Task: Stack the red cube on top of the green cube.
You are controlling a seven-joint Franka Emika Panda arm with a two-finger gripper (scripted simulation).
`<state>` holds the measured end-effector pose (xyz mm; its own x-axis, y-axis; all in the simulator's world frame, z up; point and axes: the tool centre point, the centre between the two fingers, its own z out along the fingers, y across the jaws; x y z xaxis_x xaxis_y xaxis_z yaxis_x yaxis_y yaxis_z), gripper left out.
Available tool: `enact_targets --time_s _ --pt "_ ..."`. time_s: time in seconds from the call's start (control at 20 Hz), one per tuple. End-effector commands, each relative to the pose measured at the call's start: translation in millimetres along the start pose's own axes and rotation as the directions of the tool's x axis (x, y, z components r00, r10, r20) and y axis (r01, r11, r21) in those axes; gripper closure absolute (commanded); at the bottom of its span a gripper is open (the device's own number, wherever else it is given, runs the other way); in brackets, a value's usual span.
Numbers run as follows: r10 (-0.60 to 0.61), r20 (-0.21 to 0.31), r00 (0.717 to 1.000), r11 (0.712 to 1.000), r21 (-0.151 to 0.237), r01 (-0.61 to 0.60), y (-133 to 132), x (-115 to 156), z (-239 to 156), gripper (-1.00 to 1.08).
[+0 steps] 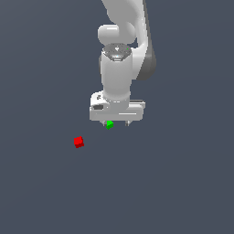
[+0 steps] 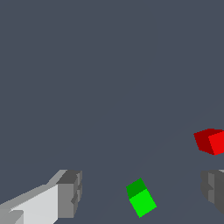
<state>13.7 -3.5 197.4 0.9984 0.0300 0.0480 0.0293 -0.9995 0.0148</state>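
A plain, dark slate-grey surface (image 1: 173, 183) was seen, unmarked throughout. Two small cubes were carried directly on it. The green cube (image 1: 109, 124) was set just beneath the end effector (image 1: 117, 122), between its fingers in the wrist view. The red cube (image 1: 78, 142) was placed apart from it, outside the fingers.

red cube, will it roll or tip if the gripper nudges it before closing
The red cube has flat faces and sharp edges, so it would probably slide or twist, not roll. It looks tiny beside the gripper, so likely light and easily knocked away. It looks rigid, so the fingers should close on flat sides without squashing it.
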Motion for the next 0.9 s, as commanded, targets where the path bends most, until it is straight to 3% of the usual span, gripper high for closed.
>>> enact_targets --time_s 0.0,0.45,0.85 --pt "0.0 0.0 1.0 1.0 0.0 0.0 0 0 0 -0.92" --pt "-0.024 0.003 1.0 1.0 0.002 0.024 15 -4 10 -0.92" --pt "-0.086 0.012 0.996 0.996 0.007 0.086 55 -12 35 -0.92"
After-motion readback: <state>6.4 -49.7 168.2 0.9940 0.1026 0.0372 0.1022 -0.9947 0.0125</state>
